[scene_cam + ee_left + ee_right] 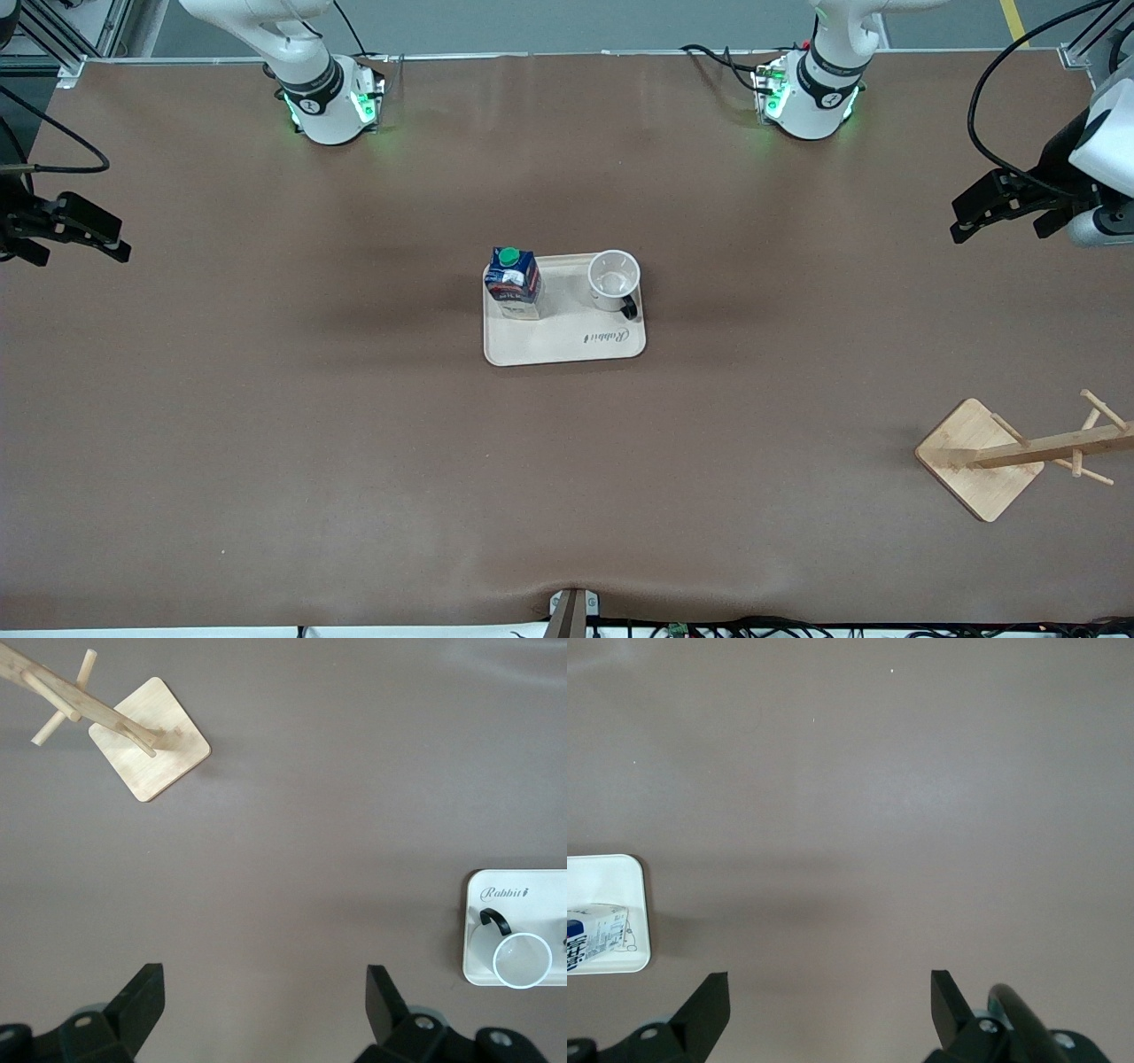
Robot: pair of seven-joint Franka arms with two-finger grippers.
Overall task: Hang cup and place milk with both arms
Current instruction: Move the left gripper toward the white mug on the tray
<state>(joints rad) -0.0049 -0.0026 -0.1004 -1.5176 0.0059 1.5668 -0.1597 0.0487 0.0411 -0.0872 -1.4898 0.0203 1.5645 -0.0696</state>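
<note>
The white cup (614, 279) with a black handle stands upright on a beige tray (567, 341) in the middle of the table. It also shows in the left wrist view (521, 958). The dark blue milk (514, 282) with a green cap stands on the same tray, toward the right arm's end; part of it shows in the right wrist view (598, 935). My left gripper (959, 220) hangs open and empty over the left arm's end of the table (262, 992). My right gripper (111, 239) hangs open and empty over the right arm's end (828, 997).
A wooden cup rack (1019, 456) with pegs and a square base stands near the front camera at the left arm's end of the table, also in the left wrist view (146, 735). The brown table mat (354, 443) covers the surface.
</note>
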